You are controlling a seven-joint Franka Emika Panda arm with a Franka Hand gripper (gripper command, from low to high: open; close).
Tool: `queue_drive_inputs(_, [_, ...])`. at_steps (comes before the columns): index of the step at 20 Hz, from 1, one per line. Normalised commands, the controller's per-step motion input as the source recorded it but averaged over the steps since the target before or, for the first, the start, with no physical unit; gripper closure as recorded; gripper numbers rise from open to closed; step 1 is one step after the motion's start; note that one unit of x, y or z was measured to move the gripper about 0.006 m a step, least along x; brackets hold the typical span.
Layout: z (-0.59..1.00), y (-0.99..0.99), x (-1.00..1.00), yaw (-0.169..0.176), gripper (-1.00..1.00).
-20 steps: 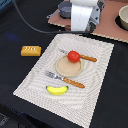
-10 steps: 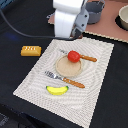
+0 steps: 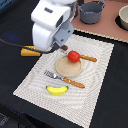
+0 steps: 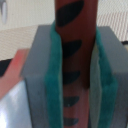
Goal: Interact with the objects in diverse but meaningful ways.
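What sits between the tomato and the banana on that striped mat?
In the exterior view, the orange-handled fork lies crosswise between the red tomato on its round wooden board and the yellow banana.

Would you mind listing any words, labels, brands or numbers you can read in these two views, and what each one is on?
None: no readable text shows in either view.
The sausage held in the claw bears only dark oval marks, not letters.
The arm, mat, tomato, banana and pot show no print at this blur.
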Motion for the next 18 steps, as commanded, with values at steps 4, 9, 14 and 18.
queue_drive_inputs(4, [-0.44,-0.47,-0.90,-0.064,1.00])
queue_drive_inputs(9, [-0.38,-0.45,-0.93,-0.065,1.00])
queue_drive_inputs(14, [-0.37,-0.43,-0.95,-0.055,1.00])
queue_drive_inputs(18, [-0.32,-0.28,-0.88,-0.047,1.00])
